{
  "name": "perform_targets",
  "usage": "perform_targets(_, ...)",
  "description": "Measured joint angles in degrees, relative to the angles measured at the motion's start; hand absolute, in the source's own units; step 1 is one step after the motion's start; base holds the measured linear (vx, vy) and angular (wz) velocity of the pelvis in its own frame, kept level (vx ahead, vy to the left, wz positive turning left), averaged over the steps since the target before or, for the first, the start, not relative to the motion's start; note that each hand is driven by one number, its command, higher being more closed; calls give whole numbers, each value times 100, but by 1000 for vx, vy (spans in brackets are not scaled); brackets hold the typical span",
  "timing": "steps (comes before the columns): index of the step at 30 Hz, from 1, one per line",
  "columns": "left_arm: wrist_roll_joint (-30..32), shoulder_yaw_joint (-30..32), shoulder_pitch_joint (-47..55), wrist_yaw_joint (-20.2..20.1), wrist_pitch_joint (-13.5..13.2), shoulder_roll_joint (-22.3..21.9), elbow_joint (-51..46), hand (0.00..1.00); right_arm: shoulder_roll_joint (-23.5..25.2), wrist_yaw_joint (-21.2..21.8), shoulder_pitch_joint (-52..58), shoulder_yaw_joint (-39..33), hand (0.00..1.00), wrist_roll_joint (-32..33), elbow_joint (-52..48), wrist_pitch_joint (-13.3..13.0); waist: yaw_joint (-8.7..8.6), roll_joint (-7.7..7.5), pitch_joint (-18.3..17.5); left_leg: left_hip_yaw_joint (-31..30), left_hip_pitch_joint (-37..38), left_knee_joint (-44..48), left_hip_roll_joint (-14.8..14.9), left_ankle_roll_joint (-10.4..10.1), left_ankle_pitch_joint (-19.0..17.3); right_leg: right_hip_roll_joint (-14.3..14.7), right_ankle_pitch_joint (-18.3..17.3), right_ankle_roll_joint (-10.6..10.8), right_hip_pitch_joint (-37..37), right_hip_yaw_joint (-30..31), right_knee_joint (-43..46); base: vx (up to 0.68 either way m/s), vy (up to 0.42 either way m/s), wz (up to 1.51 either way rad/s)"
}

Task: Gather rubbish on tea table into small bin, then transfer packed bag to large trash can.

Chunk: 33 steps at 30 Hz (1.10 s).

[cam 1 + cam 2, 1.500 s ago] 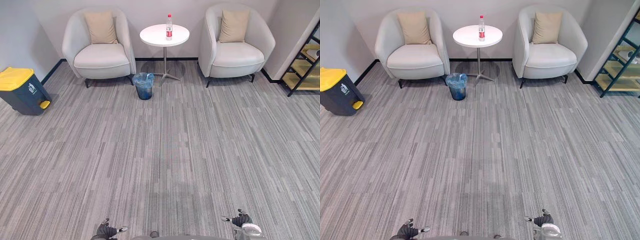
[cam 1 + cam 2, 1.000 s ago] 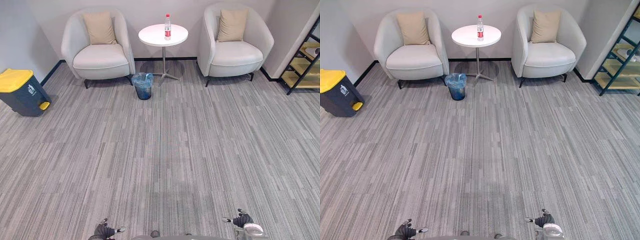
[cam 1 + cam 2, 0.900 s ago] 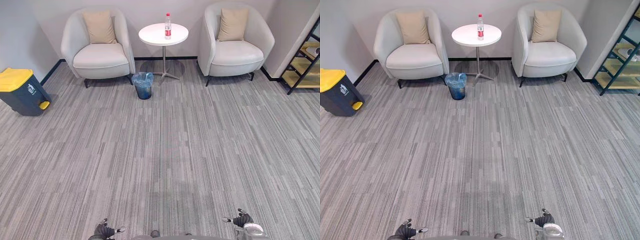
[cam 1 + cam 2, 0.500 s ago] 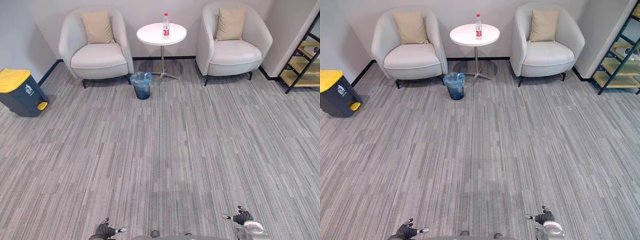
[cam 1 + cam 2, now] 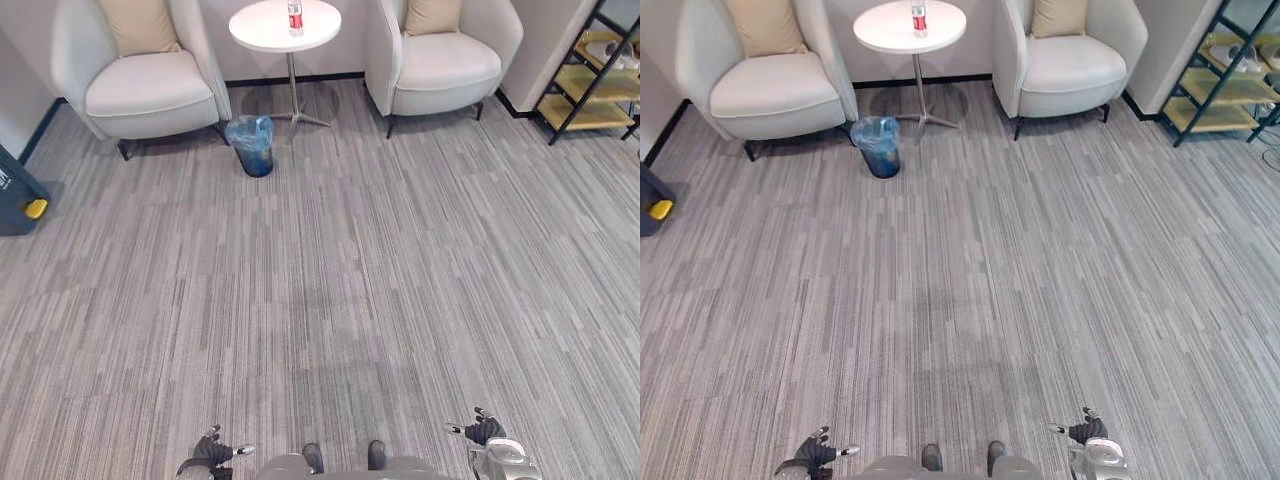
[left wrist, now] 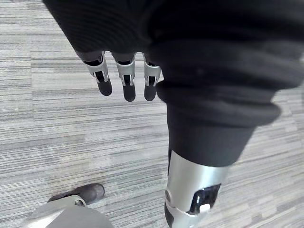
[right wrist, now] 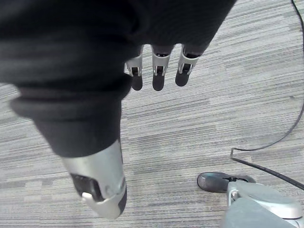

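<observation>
- Bottle [image 5: 295, 17], the one piece of rubbish I can make out, stands upright on the round white desk [image 5: 262, 28]. It is far ahead of both hands, a little towards the left hand's side.
- It looks slim and clear with a red label band. I cannot tell whether it is full.
- The left hand [image 5: 212, 452] and right hand [image 5: 484, 430] hang low over the carpet. Each has its fingers [image 6: 124, 80] loosely straight and slightly apart, and neither holds anything.
- The step in hand, as I judge it, is the walk up to the desk, with nothing gathered yet.
- To do it well, head straight for the desk and stop with the bottle in easy reach.
- Keep clear of the small bin [image 5: 250, 145] with its blue liner. It stands on the floor just beside the desk's foot, on the left hand's side.
- The large trash can [image 5: 12, 195], dark with a yellow pedal, sits further out beyond the left hand, well apart from the bin.
</observation>
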Motion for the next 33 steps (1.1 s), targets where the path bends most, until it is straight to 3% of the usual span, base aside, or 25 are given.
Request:
perform_targets(2, -11, -64, -2, 2, -6, 14, -4, 0, 14, -6, 27, -18, 0, 2, 0, 1, -9, -12, 34, 4, 32, 122, -103, 85, -126, -192, -316, 255, -478, -132, 1256, 75, 106, 6)
perform_targets(4, -26, -98, 1, 4, -8, 64, -43, 0, 81, -8, 44, -26, 0, 32, 0, 2, -2, -74, 156, -1, 232, 183, -206, 118, -144, -422, -305, 234, -822, -313, 2344, 149, 98, 27)
perform_targets(5, -37, -95, 16, 11, -2, 130, -43, 0, 168, -11, 61, -26, 0, 97, -1, 1, -4, -121, 226, -37, 396, 192, -247, 272, -265, -548, -275, 190, -1040, -412, 3037, 187, 70, 29)
perform_targets(8, -45, -84, 32, 22, 22, 182, -44, 0, 273, -5, 60, 26, 0, 141, 10, -1, -1, -118, 298, -173, 644, 179, -250, 319, -515, -728, -591, 76, -1462, -755, 3749, 224, 3, 20)
perform_targets(12, -64, -89, -95, 20, 21, 137, -47, 0, 183, -13, -11, 39, 0, 158, 9, -2, -75, -3, 419, -338, 1048, -190, 21, 229, -571, -552, -635, -49, -1997, -1351, 2655, 266, -69, 22)
perform_targets(13, -65, -95, -163, 20, 19, 143, -47, 0, 164, -14, -50, 42, 0, 159, 3, -2, -124, -32, 445, -395, 1148, -252, 130, 181, -577, -432, -451, -171, -2064, -1461, 2143, 390, -133, 41)
perform_targets(15, -65, -104, -180, 15, 0, 202, -45, 0, 162, -26, 18, 57, 0, 159, -1, -3, -219, -111, 434, -591, 1258, -296, 134, -85, -611, -329, 343, -458, -2050, -1472, 1231, 498, -197, 53)
perform_targets(16, -62, -97, -221, 11, -16, 111, -32, 0, 78, -34, 89, 46, 0, 167, -1, 0, -257, -33, 383, -689, 1404, -226, 325, -264, -678, -266, 562, -1006, -2019, -1541, 1468, 600, -259, 31)
perform_targets(18, -63, -89, -252, 8, -43, 94, -31, 0, 103, -33, 17, 35, 0, 197, -101, -9, -262, 13, 374, -679, 1178, 256, 448, -544, -521, -158, 362, -1115, -1954, -1583, 1404, 511, -230, 5)
perform_targets(20, -62, 48, -260, 10, -47, -21, -34, 0, 120, -34, -41, 42, 0, 240, -187, -23, -225, 112, 391, -684, 539, 1854, 636, -1036, -191, 91, 316, -1189, -1461, -1574, 928, 505, -214, -11)
perform_targets(21, -62, 159, -229, 10, -49, -110, -50, 0, 143, -49, -28, 88, 0, 295, -240, -20, -196, 157, 398, -736, 108, 3034, 856, -1072, -12, 230, 292, -1223, -1020, -1569, 614, 498, -155, -10)
perform_targets(23, -63, 178, -208, 4, -23, -203, -226, 0, 286, -97, 15, 117, 0, 451, -489, -32, -123, 130, 426, -487, -632, 4805, 1287, -916, -134, 397, 158, -1315, -108, -1508, 178, 450, -113, -10)
perform_targets(25, -65, 178, -222, 7, -21, -299, -478, 0, 356, -151, -11, 120, 0, 509, -671, -53, 30, 85, 437, -275, -1205, 5063, 1440, -747, -232, 383, 26, -1275, 246, -1343, 26, 347, -64, -28)
perform_targets(27, -67, 179, -250, 10, -20, -355, -590, 0, 394, -162, -77, 103, 0, 582, -726, -63, 112, 66, 459, -209, -1796, 4687, 1454, -608, -317, 349, -34, -1193, 511, -1222, -154, 348, 46, -36)
perform_targets(29, -81, 181, -283, 17, -17, -374, -600, 0, 485, -181, -99, 14, 0, 613, -725, -52, 192, 6, 489, -7, -2059, 3415, 1254, -581, -318, 159, -105, -1028, 835, -1104, -364, 384, 143, -25)
perform_targets(30, -110, 179, -284, 19, -20, -392, -606, 0, 497, -199, -52, -4, 0, 612, -715, -48, 188, -94, 510, 32, -2104, 2654, 1072, -610, -264, 43, -165, -918, 952, -1099, -449, 305, 155, -1)
perform_targets(31, -114, 173, -294, 18, -20, -425, -606, 0, 486, -246, -11, -30, 0, 611, -691, -44, 194, -92, 496, 10, -2086, 1801, 886, -654, -71, -59, -231, -805, 1068, -1081, -514, 413, 228, -5)
perform_targets(32, -116, 167, -273, 17, -19, -479, -590, 0, 425, -281, -5, -45, 0, 611, -595, -28, 214, 3, 448, -33, -1987, 737, 738, -651, 385, -98, -343, -617, 1156, -1029, -575, 347, 214, -20)
perform_targets(33, -116, 170, -245, 21, -25, -488, -551, 0, 399, -280, -1, -46, 0, 611, -537, -15, 257, 22, 436, -97, -1936, 602, 714, -572, 896, -116, -421, -508, 1201, -924, -580, 538, 352, -46)
